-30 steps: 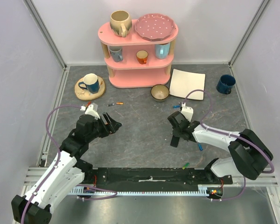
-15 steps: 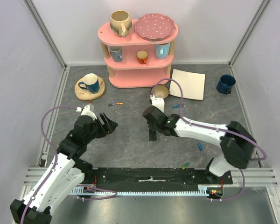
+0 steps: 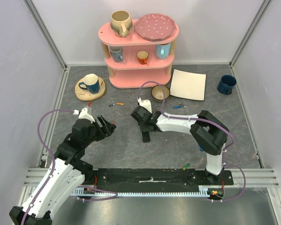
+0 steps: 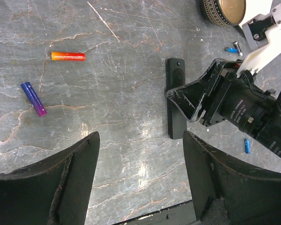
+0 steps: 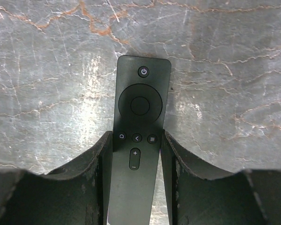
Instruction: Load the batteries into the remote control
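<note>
Remote lies flat on the table, button side up, at centre frame in the right wrist view. In the top view it is just below middle. The right gripper straddles its lower half. The fingers sit tight against both long edges, so it looks pinched, not lifted. The left gripper is released with jaws spread wide, holding nothing, and hovers over bare table at lower frame of the left wrist view.

Orange battery is at upper left of that view, with the blue battery below and left of it. Both are loose and well apart from the remote.

Handling guess:
- **Remote:** light, rigid, smooth plastic, so likely slippery. Grip across the narrow width on the side edges, as now, clear of the buttons.
- **Battery door:** probably on the hidden underside, so the remote needs a flip.
- **Batteries:** tiny, hard and prone to rolling. Pinch mid-length across the barrel, with fingers square to the axis.
</note>
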`<state>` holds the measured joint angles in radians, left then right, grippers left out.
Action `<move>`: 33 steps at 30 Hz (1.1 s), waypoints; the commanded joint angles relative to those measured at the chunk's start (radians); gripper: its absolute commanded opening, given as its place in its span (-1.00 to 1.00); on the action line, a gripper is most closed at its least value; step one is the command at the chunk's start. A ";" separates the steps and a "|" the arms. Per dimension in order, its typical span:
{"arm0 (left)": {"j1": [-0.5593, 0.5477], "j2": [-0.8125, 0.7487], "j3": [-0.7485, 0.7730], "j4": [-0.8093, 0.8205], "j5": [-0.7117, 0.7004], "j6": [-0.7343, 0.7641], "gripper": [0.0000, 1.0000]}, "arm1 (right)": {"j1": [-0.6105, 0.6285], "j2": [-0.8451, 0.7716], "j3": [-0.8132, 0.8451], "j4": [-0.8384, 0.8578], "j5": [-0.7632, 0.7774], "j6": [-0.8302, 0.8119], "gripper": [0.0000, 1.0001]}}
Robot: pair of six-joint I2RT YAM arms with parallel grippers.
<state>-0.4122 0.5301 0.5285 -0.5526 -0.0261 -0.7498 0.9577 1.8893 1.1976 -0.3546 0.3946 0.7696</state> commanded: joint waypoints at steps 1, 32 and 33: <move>0.000 0.008 0.013 0.013 -0.020 -0.033 0.54 | 0.000 0.033 0.057 0.008 -0.020 0.028 -0.36; -0.143 0.309 0.088 0.118 -0.053 -0.039 0.83 | 0.010 -0.780 -0.407 0.028 0.299 -0.058 0.83; -0.161 0.330 0.099 0.118 -0.072 -0.040 0.83 | 0.009 -0.806 -0.432 0.034 0.300 -0.058 0.95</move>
<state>-0.5041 0.7776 0.5495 -0.4950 -0.0288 -0.7658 0.9688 1.1805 0.8860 -0.3492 0.5694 0.7563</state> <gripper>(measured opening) 0.917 0.906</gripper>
